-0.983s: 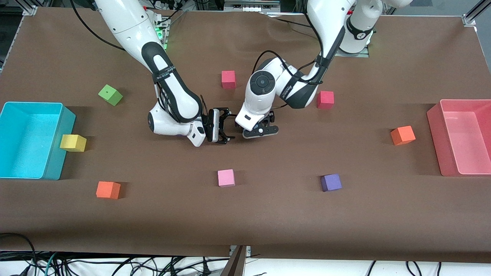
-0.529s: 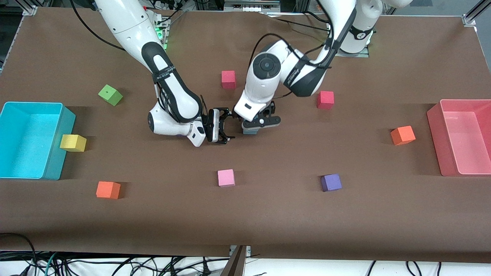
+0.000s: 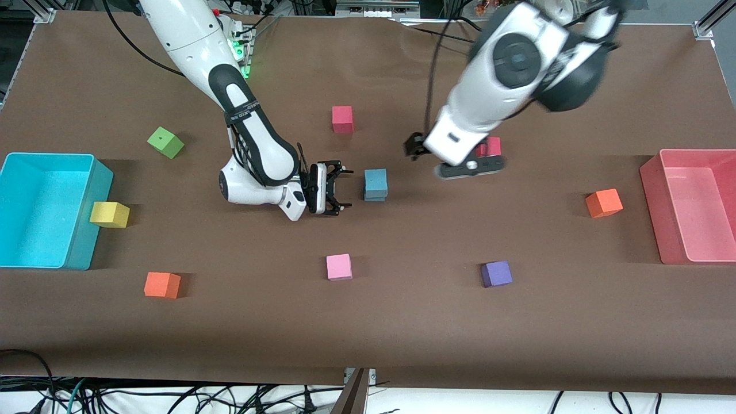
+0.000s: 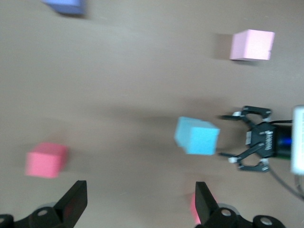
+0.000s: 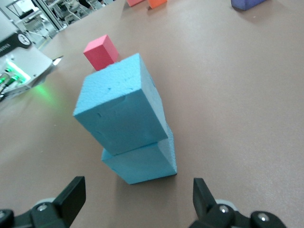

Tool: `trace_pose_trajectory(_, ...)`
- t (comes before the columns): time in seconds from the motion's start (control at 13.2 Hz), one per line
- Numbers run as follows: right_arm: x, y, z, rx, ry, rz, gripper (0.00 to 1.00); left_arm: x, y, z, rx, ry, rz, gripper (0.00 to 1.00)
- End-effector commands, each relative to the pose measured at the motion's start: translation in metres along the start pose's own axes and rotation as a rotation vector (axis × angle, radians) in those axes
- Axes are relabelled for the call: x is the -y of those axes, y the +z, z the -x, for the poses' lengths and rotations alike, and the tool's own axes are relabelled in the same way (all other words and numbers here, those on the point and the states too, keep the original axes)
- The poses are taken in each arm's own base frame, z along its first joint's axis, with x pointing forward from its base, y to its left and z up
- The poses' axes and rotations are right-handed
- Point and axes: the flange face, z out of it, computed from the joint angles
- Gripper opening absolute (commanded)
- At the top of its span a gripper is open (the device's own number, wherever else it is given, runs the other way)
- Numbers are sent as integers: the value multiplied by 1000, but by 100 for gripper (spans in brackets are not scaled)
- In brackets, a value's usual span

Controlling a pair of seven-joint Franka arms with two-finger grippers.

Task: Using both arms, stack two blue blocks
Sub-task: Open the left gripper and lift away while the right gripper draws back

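Observation:
Two sky-blue blocks stand stacked at the table's middle, the upper blue block (image 3: 376, 179) (image 5: 121, 111) twisted a little on the lower blue block (image 3: 375, 198) (image 5: 142, 164). My right gripper (image 3: 336, 188) (image 5: 137, 195) is low beside the stack, toward the right arm's end, open and pointing at it without touching. My left gripper (image 3: 445, 150) (image 4: 137, 204) is raised over the table between the stack (image 4: 197, 136) and a red block (image 3: 489, 146), open and empty.
Loose blocks lie around: red (image 3: 342, 119), red, pink (image 3: 339, 267), purple (image 3: 497, 274), orange (image 3: 604, 203), orange (image 3: 162, 285), yellow (image 3: 109, 214), green (image 3: 165, 142). A cyan bin (image 3: 86, 218) and a pink bin (image 3: 652, 213) stand at the table's two ends.
The left gripper has lifted off the stack and swung up and toward the left arm's end, uncovering the two stacked blue blocks. The right gripper has stayed nearly still.

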Motion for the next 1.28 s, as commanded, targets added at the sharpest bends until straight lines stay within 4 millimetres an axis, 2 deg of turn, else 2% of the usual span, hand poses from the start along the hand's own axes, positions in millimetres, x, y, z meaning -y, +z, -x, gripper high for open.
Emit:
trace_pose_trajectory(0.0, 1, -29, 0, -6, -17, -74, 100, 79, -51, 13, 43, 95, -15, 100)
trace_pose_trajectory(0.15, -2, -64, -1, 60, -8, -146, 100, 143, -83, 2, 22, 112, -14, 100)
trace_pose_trajectory(0.3, -8, -113, -21, 213, 23, -250, 100, 210, -90, 0, 8, 117, -16, 100)
trace_pose_trajectory(0.38, -9, -134, -35, 270, 59, -295, 100, 230, -86, -4, 2, 114, -21, 100)
trace_pose_trajectory(0.45, -7, -150, -49, 322, 105, -320, 100, 238, -79, -9, -16, 113, -49, 100)
trace_pose_trajectory(0.6, -1, -172, -70, 391, 203, -343, 100, 227, -69, -13, -49, 141, -89, 100)
trace_pose_trajectory(0.76, 6, -188, -71, 456, 306, -358, 100, 212, -70, -6, -59, 161, -107, 100)
trace_pose_trajectory(0.83, 15, -199, -79, 514, 341, -345, 100, 206, -72, -3, -65, 171, -111, 100)
trace_pose_trajectory(0.91, 22, -211, -89, 579, 385, -304, 100, 203, -75, -1, -70, 176, -110, 100)
trace_pose_trajectory(1.13, 50, -240, -117, 739, 606, -181, 100, 175, -77, 8, -91, 197, -174, 100)
trace_pose_trajectory(1.21, 57, -242, -124, 805, 682, -118, 100, 167, -81, 4, -90, 199, -179, 100)
